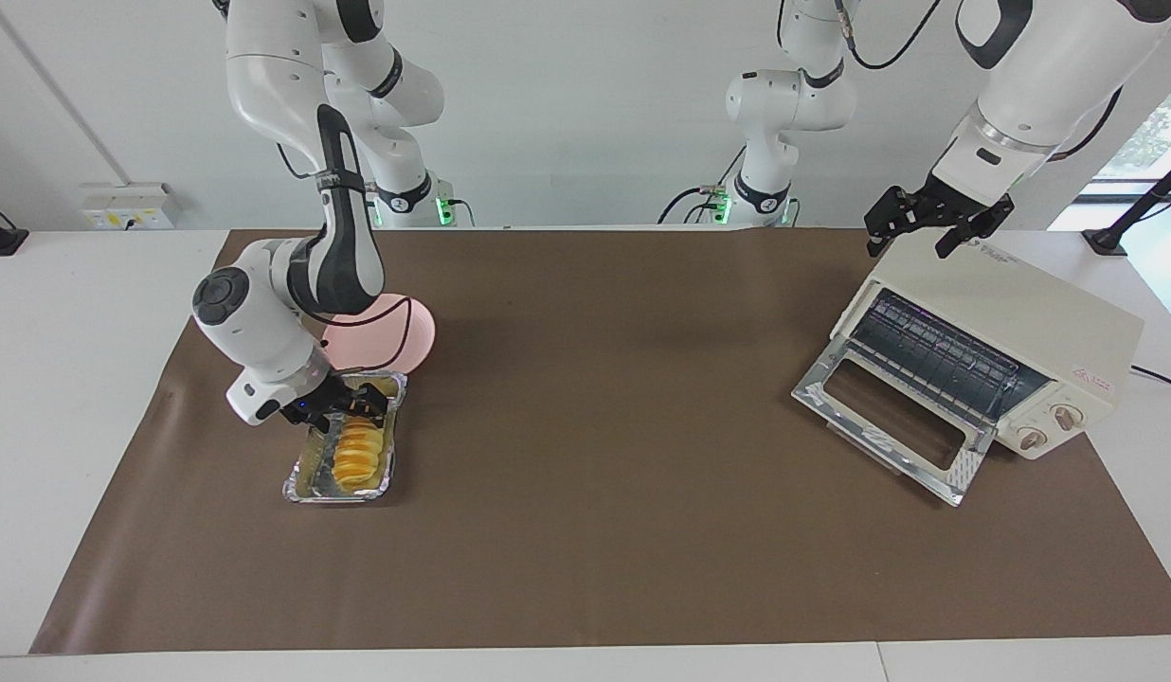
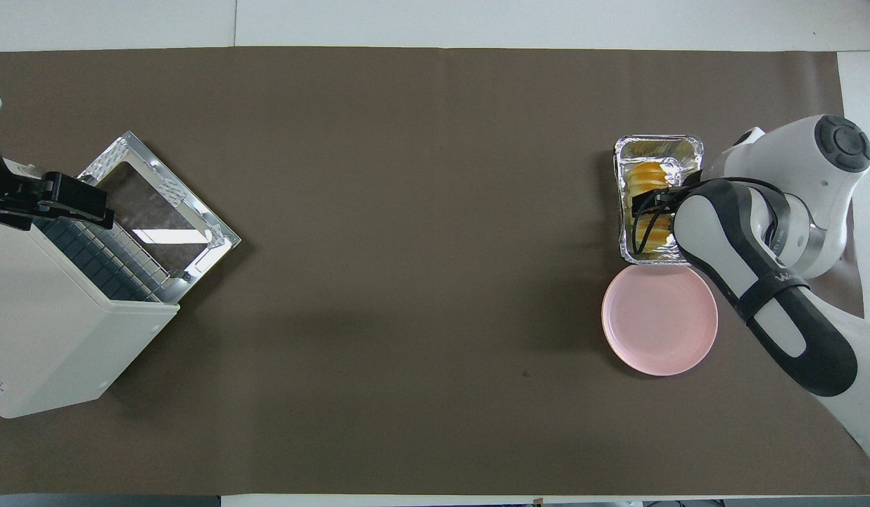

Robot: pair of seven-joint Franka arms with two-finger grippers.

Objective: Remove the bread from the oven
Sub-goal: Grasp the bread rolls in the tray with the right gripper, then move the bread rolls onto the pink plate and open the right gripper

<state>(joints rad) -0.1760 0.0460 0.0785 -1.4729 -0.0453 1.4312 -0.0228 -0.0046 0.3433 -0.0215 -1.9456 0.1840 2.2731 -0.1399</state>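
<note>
The yellow-orange ridged bread (image 1: 358, 453) lies in a crinkled foil tray (image 1: 299, 485) on the brown mat, toward the right arm's end of the table; it also shows in the overhead view (image 2: 645, 176). My right gripper (image 1: 361, 407) is down in the tray at the bread's middle. The cream-white oven (image 1: 1021, 313) stands at the left arm's end, its glass door (image 1: 889, 417) dropped open and its wire rack bare. My left gripper (image 1: 908, 248) is open, high over the oven's front top edge.
A round pink plate (image 2: 660, 320) lies beside the tray (image 2: 660, 144), nearer to the robots, partly under the right arm. The oven (image 2: 48, 317) and its open door (image 2: 160, 204) take up the left arm's end. The brown mat (image 1: 595, 426) covers the table's middle.
</note>
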